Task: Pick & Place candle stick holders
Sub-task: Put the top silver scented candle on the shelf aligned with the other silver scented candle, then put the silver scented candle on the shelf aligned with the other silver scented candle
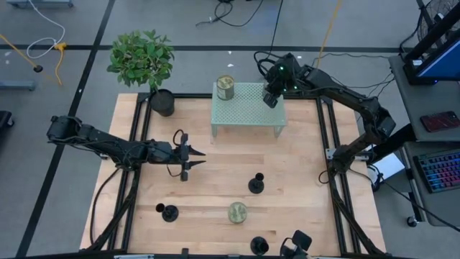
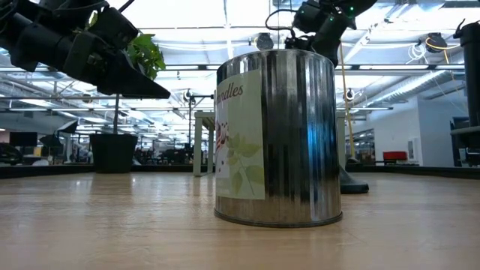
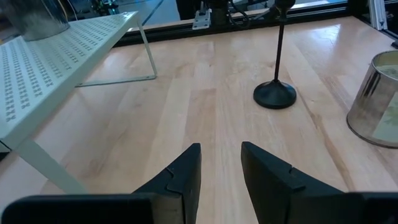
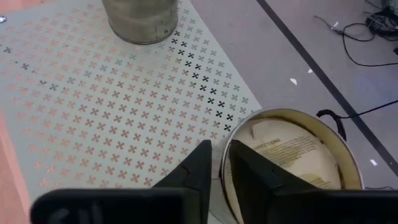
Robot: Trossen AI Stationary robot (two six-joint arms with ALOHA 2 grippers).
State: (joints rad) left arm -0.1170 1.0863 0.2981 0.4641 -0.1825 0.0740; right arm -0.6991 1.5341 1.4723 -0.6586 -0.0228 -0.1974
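- Right gripper (image 1: 271, 101): positioned at the rear right corner of the green perforated shelf (image 1: 248, 114). Fingers (image 4: 200, 163) drawn close together, pinching the rim wall of a brass cup (image 4: 292, 162), one finger outside and one inside. Printed paper visible inside this cup. Contact between cup and shelf: cannot be told.
- Second brass cup (image 1: 226, 88): upright on the rear left corner of the same shelf, well apart from the held one.
- Left gripper (image 1: 200, 157): above bare wood left of the table's centre, pointing toward the right side. Fingers (image 3: 186, 171) parted by a narrow gap, nothing between them.
- Third brass cup (image 1: 238, 212): upright on the table near the front edge, filling the middle of the low view (image 2: 277, 139), label turned to the left in that view.
- Black holder (image 1: 256, 185): upright on the table, just behind the third brass cup, ahead of the left gripper in the left wrist view (image 3: 275, 93).
- Second black holder (image 1: 169, 213): front left area of the table.
- Third black holder (image 1: 259, 246): at the front edge.
- Plant pot (image 1: 162, 102): at the rear left corner of the table, beside the shelf.
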